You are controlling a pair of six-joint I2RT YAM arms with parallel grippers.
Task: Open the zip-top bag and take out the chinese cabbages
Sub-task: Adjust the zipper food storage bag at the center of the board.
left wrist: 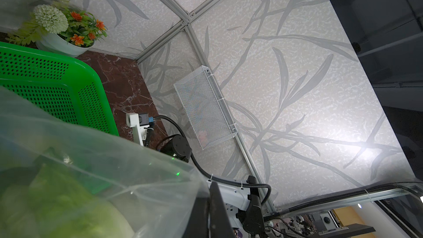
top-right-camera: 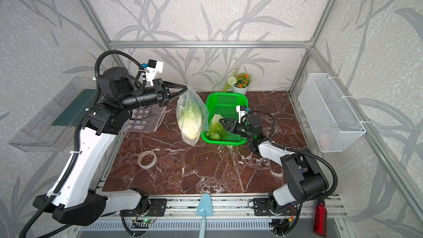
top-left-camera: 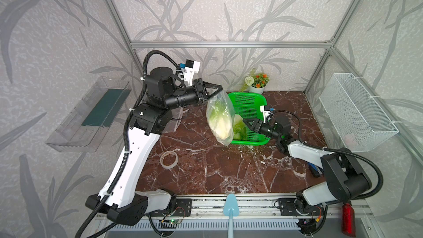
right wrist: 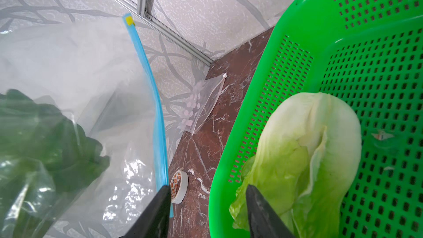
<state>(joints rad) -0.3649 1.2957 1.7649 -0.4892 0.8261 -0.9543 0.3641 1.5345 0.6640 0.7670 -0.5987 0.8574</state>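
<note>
One chinese cabbage (top-right-camera: 215,127) lies in the green basket (top-right-camera: 226,94), halfway there! Left gripper (top-right-camera: 184,87) pinches the zip-top bag (top-right-camera: 199,106) by its corner, second cabbage (top-right-camera: 190,122) inside; right gripper (top-right-camera: 223,122) gapes, empty.

the hanging zip-top bag (top-left-camera: 219,120) walls off the green basket's (top-left-camera: 249,98) left rim, and the right gripper (top-right-camera: 223,124), jaws apart, sits over its near end above a loose cabbage (top-right-camera: 215,127). the basket's far half is open from above. in front, the marble table (top-left-camera: 206,172) holds only a tape roll (top-left-camera: 168,167) on its left side.
</note>
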